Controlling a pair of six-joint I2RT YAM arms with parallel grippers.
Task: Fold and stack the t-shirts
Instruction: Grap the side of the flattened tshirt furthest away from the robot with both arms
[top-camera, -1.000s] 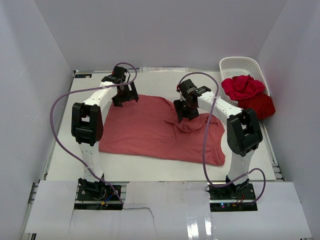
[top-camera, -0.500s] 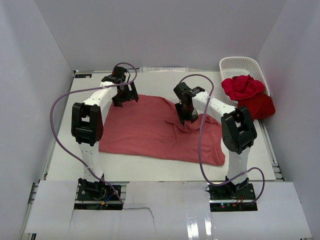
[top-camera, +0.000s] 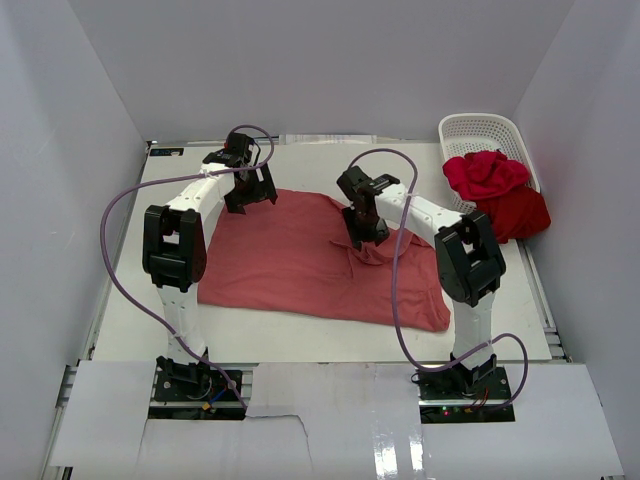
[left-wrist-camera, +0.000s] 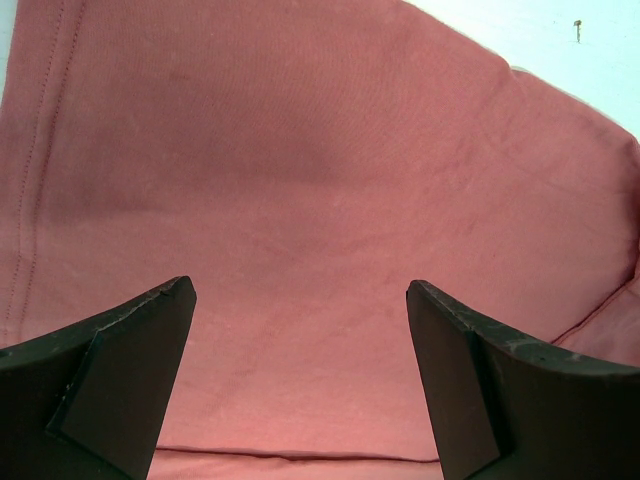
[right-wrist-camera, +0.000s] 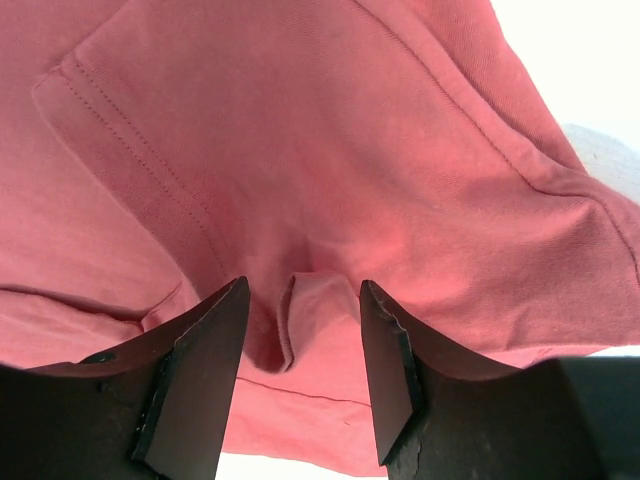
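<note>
Left gripper (left-wrist-camera: 300, 385) wide, right gripper (right-wrist-camera: 300, 375) half-parted

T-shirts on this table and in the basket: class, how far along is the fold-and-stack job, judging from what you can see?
Nothing looks finished: no folded shirt or stack shows. In hand: the salmon-red t-shirt lies spread on the table, the right gripper half-open around a raised fold of it, the left gripper open above its far edge. Left: the bright crimson shirt and darker red shirt sit crumpled at the white basket.

Salmon-red t-shirt (left-wrist-camera: 300, 200) spread flat beneath the wide-apart fingers (left-wrist-camera: 120, 380) of the left gripper (left-wrist-camera: 300, 370).
</note>
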